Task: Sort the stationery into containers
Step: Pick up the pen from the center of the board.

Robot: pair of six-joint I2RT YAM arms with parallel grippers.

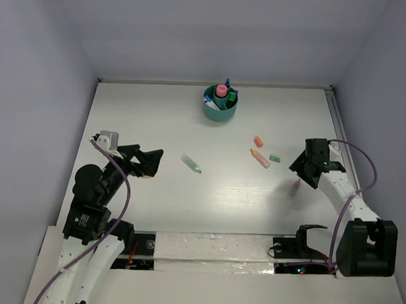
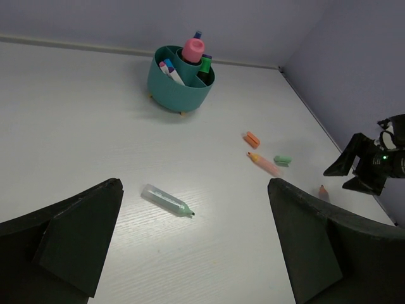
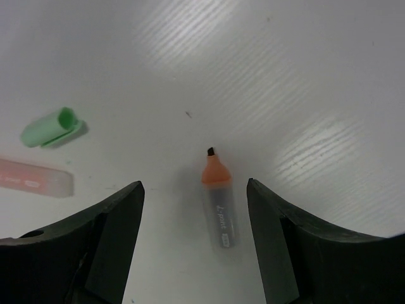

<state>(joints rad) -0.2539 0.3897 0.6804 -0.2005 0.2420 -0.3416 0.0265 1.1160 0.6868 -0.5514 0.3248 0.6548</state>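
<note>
Uncapped orange highlighter (image 3: 218, 206) lies flat on the white wood-grain table (image 1: 158, 110), near the right edge, nearer half. Long axis runs along the right hand's (image 3: 193, 190) reach, dark chisel tip pointing away from the wrist. Grey barrel, orange collar. Right hand open, fingers either side, not touching it. Green cap (image 3: 50, 126) and pink translucent stick (image 3: 35, 180) lie near, toward the far edge. Round teal cup (image 1: 219, 116) at mid far edge, well apart. Left hand (image 2: 195, 185) wide open, empty, near a clear green-tipped marker (image 2: 168, 201).

White table (image 1: 154, 204) (pale lilac walls (image 1: 227, 33))
</note>
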